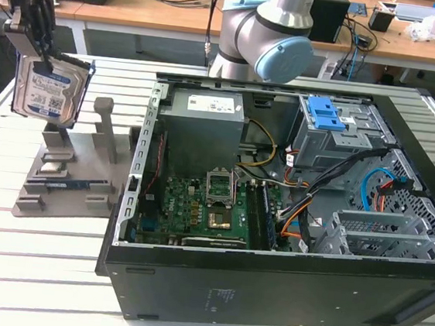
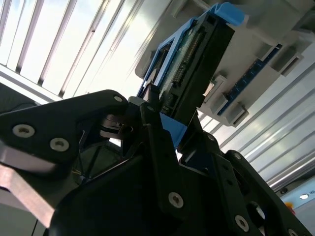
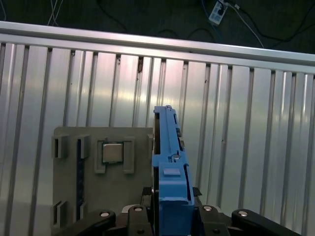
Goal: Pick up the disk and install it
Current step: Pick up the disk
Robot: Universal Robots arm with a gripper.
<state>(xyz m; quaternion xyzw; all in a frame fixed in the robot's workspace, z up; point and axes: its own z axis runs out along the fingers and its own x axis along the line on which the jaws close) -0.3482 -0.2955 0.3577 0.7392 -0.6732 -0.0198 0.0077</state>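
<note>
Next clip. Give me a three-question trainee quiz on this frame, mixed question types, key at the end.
1. True or false: the disk already sits inside the computer case.
2. The claw is: A open, B shut on the disk, C shut on a cable.
3. In the exterior view, the grey stand lies on which side of the case?
Key: 1 false; 2 B; 3 the exterior view's left.

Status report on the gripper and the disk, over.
Gripper shut on the disk. Disk held on edge above the grey stand. Open computer case beside it; nothing seen between.
</note>
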